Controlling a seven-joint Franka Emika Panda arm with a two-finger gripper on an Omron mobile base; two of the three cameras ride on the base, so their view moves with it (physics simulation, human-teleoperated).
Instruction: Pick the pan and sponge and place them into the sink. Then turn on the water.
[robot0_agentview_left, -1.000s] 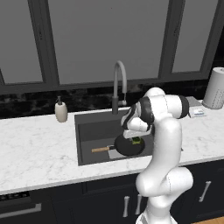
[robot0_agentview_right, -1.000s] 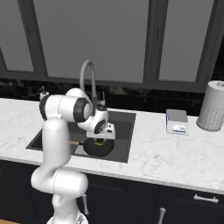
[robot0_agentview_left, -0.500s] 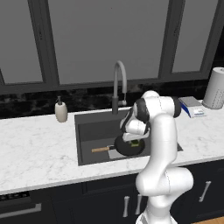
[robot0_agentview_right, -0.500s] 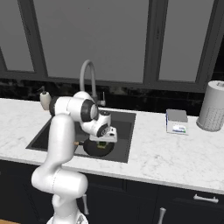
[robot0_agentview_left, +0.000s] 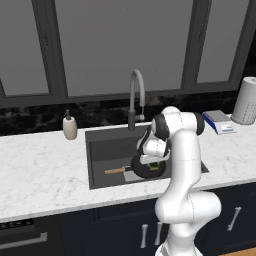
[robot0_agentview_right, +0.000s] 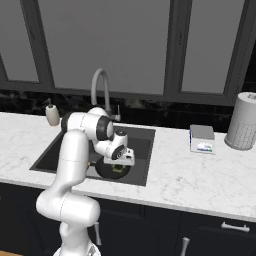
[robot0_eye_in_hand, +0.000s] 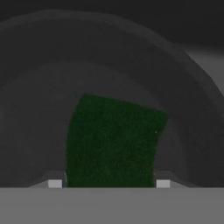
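1. Dark grey sink is set in a pale marble counter. It's the drop zone for both items, so the work stays inside its walls.
2. Gooseneck faucet stands at the back rim with no stream running. Judgement: water comes last. When the arm lifts out, go straight up first, since the spout is close behind the wrist.
3. Black pan lies flat on the sink floor, wooden handle pointing left. That half of the task looks done.
4. Gripper is low in the basin, pointing down, right over the pan bowl.
5. Sponge, green side up, sits between the jaws with the pan's inner wall curving behind it. It's inside the pan's outline, thus in the sink. Can't say if it rests on the pan floor or hangs just above.
6. Fingertips flank the sponge's two long edges, v. close. Can't tell if they're clamped on it or just free of it.
7. To do it well, I'd judge: spread the jaws fully before any lift. Rise vertically so a pad doesn't drag the sponge out or nudge the pan. Check the sponge stays down, then go for the faucet.
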